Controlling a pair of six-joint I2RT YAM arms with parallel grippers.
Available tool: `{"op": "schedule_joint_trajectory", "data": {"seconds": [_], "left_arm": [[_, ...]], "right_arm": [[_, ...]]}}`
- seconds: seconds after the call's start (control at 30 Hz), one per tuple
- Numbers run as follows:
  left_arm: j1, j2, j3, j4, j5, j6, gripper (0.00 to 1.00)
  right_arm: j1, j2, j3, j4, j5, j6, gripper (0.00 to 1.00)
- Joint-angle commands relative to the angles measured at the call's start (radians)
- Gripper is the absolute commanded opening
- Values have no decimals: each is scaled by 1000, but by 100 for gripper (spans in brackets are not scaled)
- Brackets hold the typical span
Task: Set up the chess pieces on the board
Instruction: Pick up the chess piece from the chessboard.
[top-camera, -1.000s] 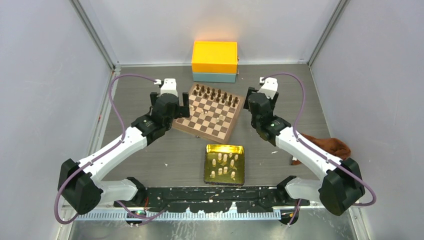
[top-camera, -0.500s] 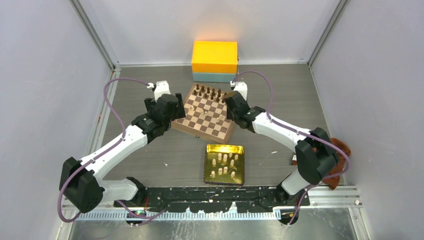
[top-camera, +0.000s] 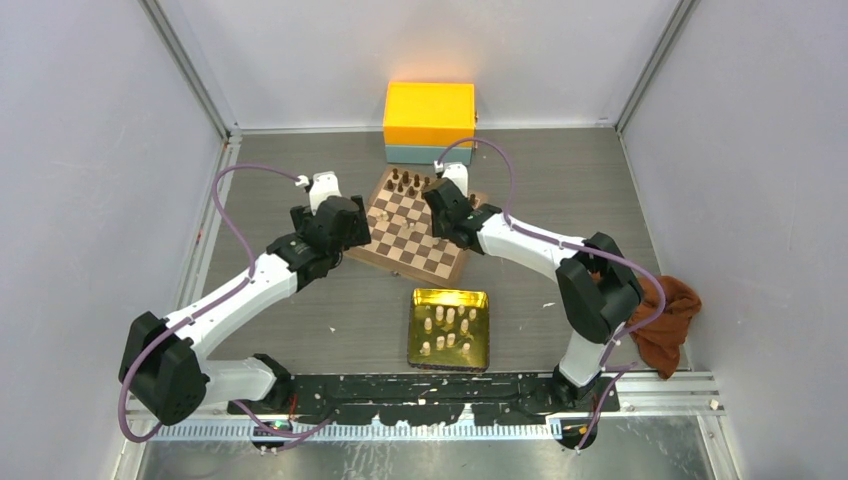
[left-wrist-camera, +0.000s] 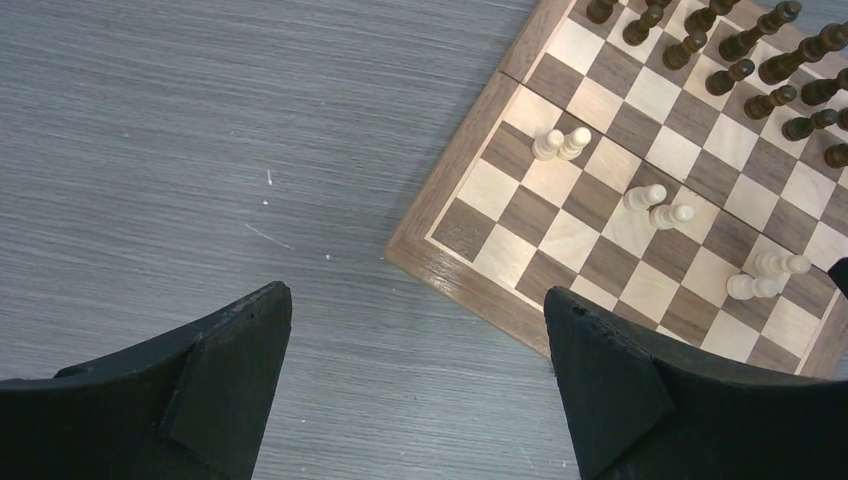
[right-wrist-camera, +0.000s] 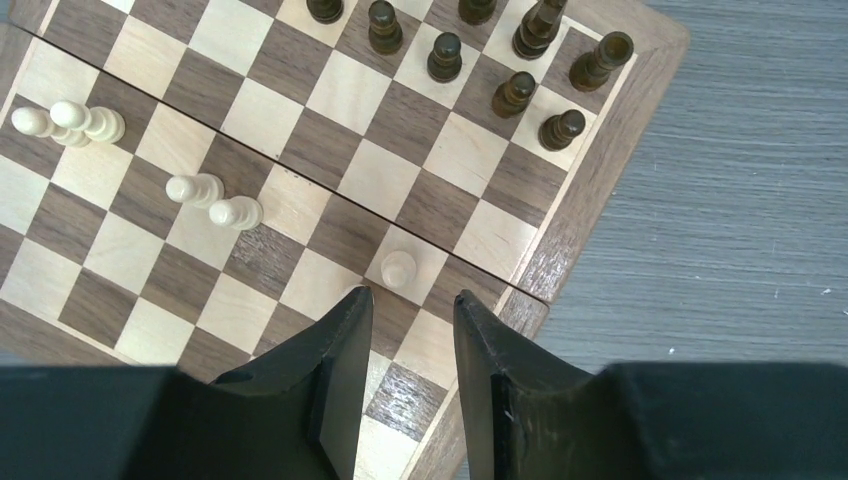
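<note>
From above, the board (top-camera: 415, 228) lies askew on the table (top-camera: 560, 190), with dark pieces (top-camera: 425, 185) along its far rows. More cream pieces (top-camera: 450, 325) stand in the gold tray (top-camera: 450, 294) just in front of it. The left arm (top-camera: 262, 282) reaches to the board's left edge, and the right arm (top-camera: 520, 242) reaches over its far right part.

Left wrist: the left gripper (left-wrist-camera: 417, 292) gapes wide and empty over the table by the board's corner. Three pairs of cream pieces stand on squares ahead.

Right wrist: the right gripper (right-wrist-camera: 412, 297) is parted by a narrow gap and holds nothing. It hangs above the board, and one cream piece (right-wrist-camera: 399, 268) stands just beyond its tips.
</note>
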Motion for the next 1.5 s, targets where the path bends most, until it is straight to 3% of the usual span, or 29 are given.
{"op": "schedule_joint_trajectory", "data": {"seconds": [0.0, 0.77, 1.03, 1.47], "left_arm": [[5, -20, -2, 36, -2, -13, 97], [27, -73, -41, 66, -13, 6, 97], [36, -71, -46, 72, -10, 7, 97], [38, -87, -47, 63, -7, 5, 97]], "right_arm": [[2, 26, 69, 14, -1, 13, 42], [-6, 124, 111, 6, 12, 48, 39], [-16, 133, 107, 9, 3, 64, 31], [-16, 122, 95, -6, -20, 83, 32]]}}
